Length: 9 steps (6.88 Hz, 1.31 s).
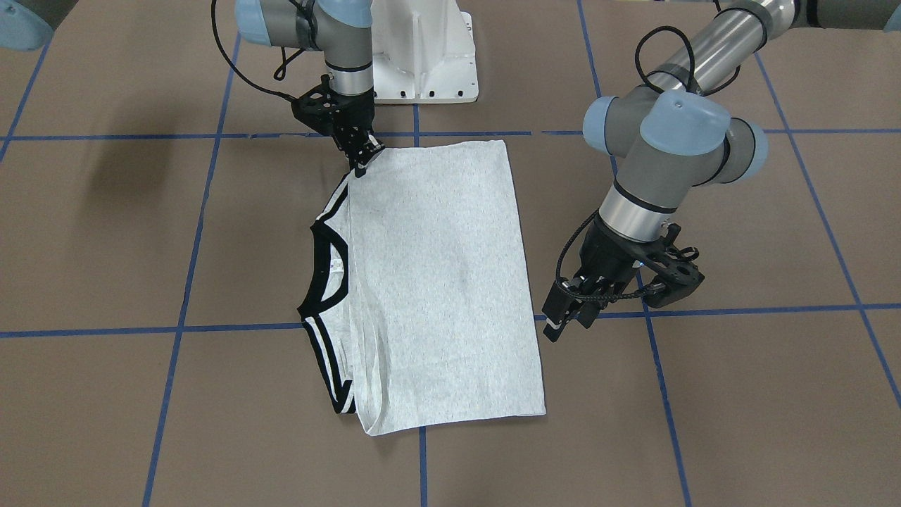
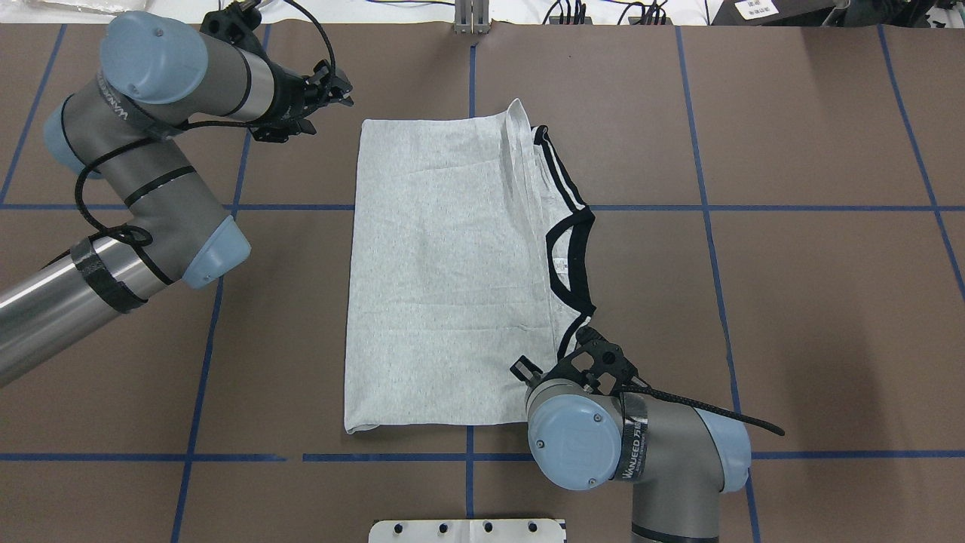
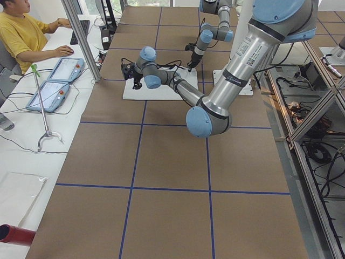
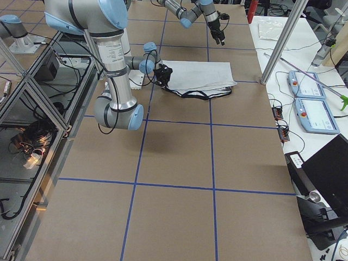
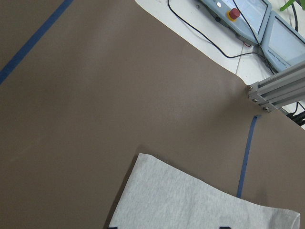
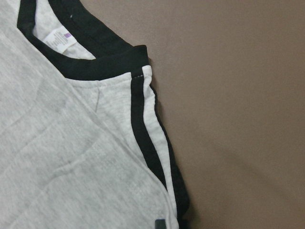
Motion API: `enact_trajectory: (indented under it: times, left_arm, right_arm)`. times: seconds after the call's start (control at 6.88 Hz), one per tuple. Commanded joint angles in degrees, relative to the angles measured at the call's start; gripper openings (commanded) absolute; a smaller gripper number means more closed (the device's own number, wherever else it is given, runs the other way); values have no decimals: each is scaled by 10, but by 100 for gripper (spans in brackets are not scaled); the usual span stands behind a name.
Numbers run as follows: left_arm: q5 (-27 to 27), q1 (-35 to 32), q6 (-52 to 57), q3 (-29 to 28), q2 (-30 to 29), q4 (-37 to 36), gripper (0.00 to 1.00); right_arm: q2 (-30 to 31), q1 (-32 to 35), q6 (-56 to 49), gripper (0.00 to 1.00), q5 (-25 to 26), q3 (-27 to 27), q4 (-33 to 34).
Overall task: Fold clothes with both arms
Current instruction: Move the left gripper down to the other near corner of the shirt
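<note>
The grey T-shirt [image 1: 436, 282] [image 2: 437, 286] lies flat on the brown table, folded into a long rectangle with its plain back up. Its black collar [image 2: 562, 260] and striped shoulders stick out along one side. My right gripper [image 1: 362, 167] is down at the near shoulder corner, and its fingers look shut on the shirt's edge. The right wrist view shows that striped shoulder [image 6: 147, 143] close up. In the overhead view the right wrist partly hides this gripper. My left gripper [image 1: 566, 320] [image 2: 339, 87] hovers open beside the shirt's far hem corner [image 5: 143, 160], touching nothing.
The white pedestal base [image 1: 422, 63] stands at the table's robot side. Blue tape lines [image 2: 467, 207] cross the brown cover. Beyond the far edge are teach pendants [image 3: 54, 81], cables and an aluminium post [image 5: 276, 86]. A seated person [image 3: 21, 32] is there.
</note>
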<state>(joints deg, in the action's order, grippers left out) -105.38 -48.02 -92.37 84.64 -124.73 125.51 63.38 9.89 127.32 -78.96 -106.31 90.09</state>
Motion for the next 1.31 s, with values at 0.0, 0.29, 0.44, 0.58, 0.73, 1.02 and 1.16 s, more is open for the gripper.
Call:
enact_trajectory:
  times: [0.0,0.29,0.44,0.58,0.73,1.02,1.16]
  left_arm:
    - [0,-1,-1,1,0,0,77]
    - [-2,9,-50,74,47,-4,77]
    - [-1,45,-92,136,79,-30,77]
    - [2,75,-125,194,113,-36,77]
    - [16,130,-181,253,165,-37,77]
    - [133,265,-277,276,194,-75,77]
    - [141,305,-315,278,195,-100,76]
  right_arm:
    - [3,0,-1,0,0,-12,0]
    - [18,6,-6,0,-3,-47,0]
    - [22,6,-5,0,-3,-59,-1]
    - [23,6,-6,0,-5,-68,-1]
    - [29,6,-6,0,-8,-76,-1]
    - [56,6,-6,0,-9,-100,-4]
    - [57,5,-7,0,-9,-99,-5]
